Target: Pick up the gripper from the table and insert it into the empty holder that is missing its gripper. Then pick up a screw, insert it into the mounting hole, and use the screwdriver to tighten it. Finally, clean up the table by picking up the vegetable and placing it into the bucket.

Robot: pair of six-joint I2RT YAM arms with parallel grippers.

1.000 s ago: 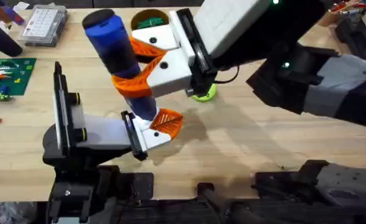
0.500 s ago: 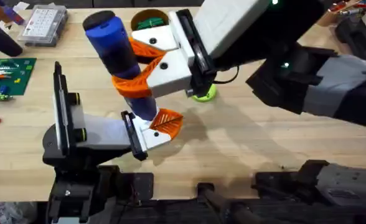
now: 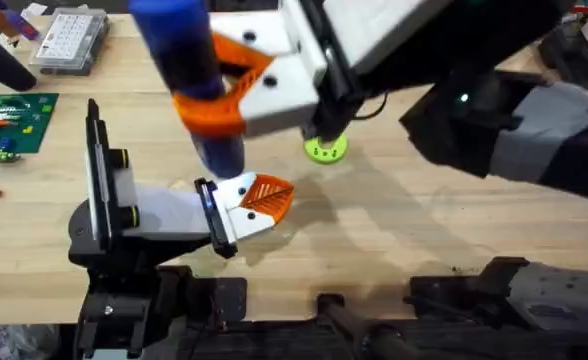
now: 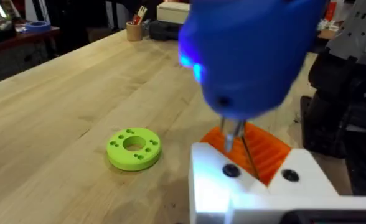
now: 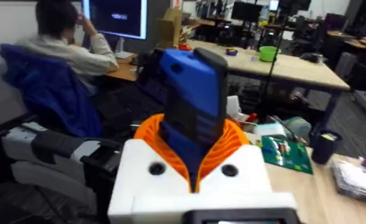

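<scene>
Raised since earlier, the right gripper (image 3: 219, 95) clamps the upright screwdriver (image 3: 189, 75) above the left gripper (image 3: 254, 200).

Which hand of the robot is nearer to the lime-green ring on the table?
The right. The right hand, holding the screwdriver upright, has its white body directly beside and above the lime-green ring. The left hand lies low on the table, farther toward the robot's left.

Counted on the table (image 3: 394, 220): one lime-green ring (image 3: 326, 150), one green circuit board (image 3: 12, 120) at the left edge, one clear compartment box (image 3: 69, 38) at upper left. Two grippers were in frame, right gripper (image 3: 229, 90) and left gripper (image 3: 259, 200).
</scene>
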